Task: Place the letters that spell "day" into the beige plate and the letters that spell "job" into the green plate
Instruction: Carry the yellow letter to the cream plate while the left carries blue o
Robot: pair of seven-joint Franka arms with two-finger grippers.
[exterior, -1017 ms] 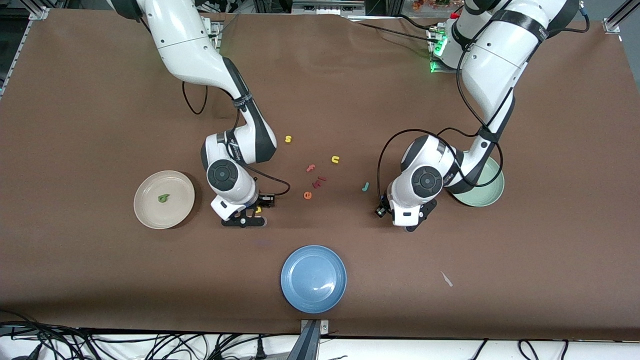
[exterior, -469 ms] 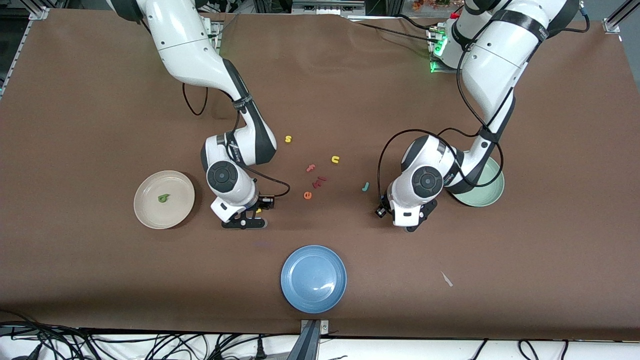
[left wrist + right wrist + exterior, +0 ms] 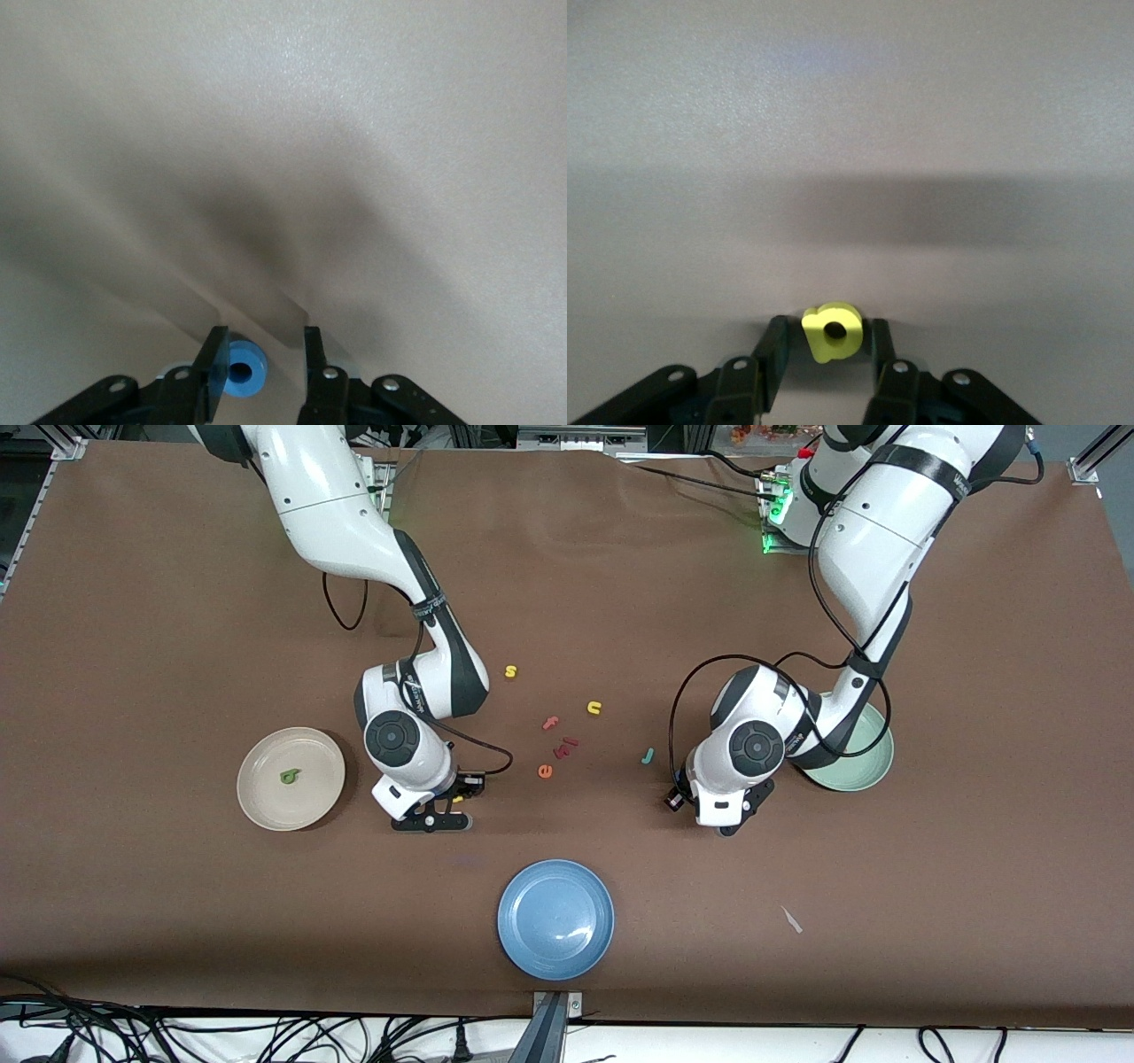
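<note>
Blue plate (image 3: 555, 919) noted nearest the front camera, with a pale scrap (image 3: 791, 919) on the desk (image 3: 159, 921) toward the left arm's end.

Right gripper (image 3: 431, 812) is set low at the desk, between the beige plate (image 3: 266, 806) and the orange "e" (image 3: 545, 771). From the front only a yellow speck is seen under it. The right wrist view shows this as the yellow "a" (image 3: 833, 335), lying between the jaws of the right gripper (image 3: 830, 329). The jaws are parted, with a slim gap on each side and no clamp on the letter.

Left gripper (image 3: 722, 812) is set low at the desk beside the green plate (image 3: 873, 766), whose rim is partly covered by the left arm. Nothing is seen under it from the front. The left wrist view shows the blue "o" (image 3: 244, 372) between the jaws of the left gripper (image 3: 261, 341). The ring touches one finger (image 3: 213, 359) and stands clear of the other, so the jaws are released.

The green "d" (image 3: 289, 777) lies in the beige plate. The teal "j" (image 3: 648, 756) is on the bare desk near the left gripper.

Farther from the camera, small dark red pieces (image 3: 567, 746) of unreadable shape are recorded. Then come the pink "f" (image 3: 551, 723) and the yellow "u" (image 3: 594, 708), with the yellow "s" (image 3: 510, 671) farthest.
</note>
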